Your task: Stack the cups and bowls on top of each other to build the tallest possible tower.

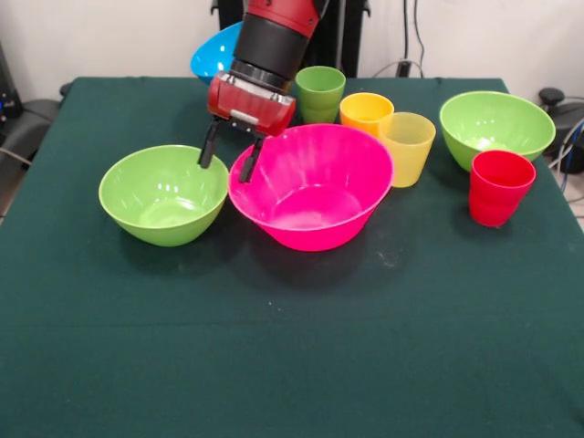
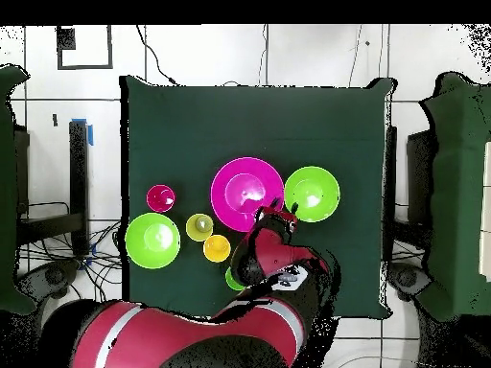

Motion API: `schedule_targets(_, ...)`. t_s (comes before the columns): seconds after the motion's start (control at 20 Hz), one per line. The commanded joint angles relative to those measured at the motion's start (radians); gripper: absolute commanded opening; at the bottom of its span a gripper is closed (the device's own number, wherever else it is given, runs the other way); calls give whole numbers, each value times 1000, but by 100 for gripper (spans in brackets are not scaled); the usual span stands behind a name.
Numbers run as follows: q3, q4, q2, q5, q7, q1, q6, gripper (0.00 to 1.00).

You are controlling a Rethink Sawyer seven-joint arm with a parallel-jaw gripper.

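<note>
My gripper [image 1: 230,153] is open and empty, low between the left lime green bowl [image 1: 164,193] and the large pink bowl [image 1: 310,187]. One finger [image 1: 251,160] is at the pink bowl's left rim. A second lime bowl [image 1: 497,126] sits at the right. The green cup [image 1: 319,91], orange cup [image 1: 365,111], yellow cup [image 1: 407,146] and red cup [image 1: 499,187] stand upright behind and to the right. A blue bowl [image 1: 214,55] shows behind the arm, its lower part hidden. In the overhead view the gripper [image 2: 281,206] is between the pink bowl [image 2: 246,195] and a lime bowl [image 2: 312,194].
All of it stands on a dark green table [image 1: 274,365]. The arm [image 1: 274,36] comes down over the table's back middle. In the overhead view the arm [image 2: 278,264] covers the blue bowl and part of the green cup [image 2: 233,280].
</note>
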Motion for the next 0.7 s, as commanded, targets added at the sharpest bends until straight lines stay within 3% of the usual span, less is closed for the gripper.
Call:
schedule_targets(0.05, 136, -116, -20, -109, -39, 33, 185, 100)
schedule_targets(0.25, 40, -107, 1, -34, 9, 113, 104, 100)
schedule_targets(0.7, 69, -68, -73, -32, 50, 106, 219, 100)
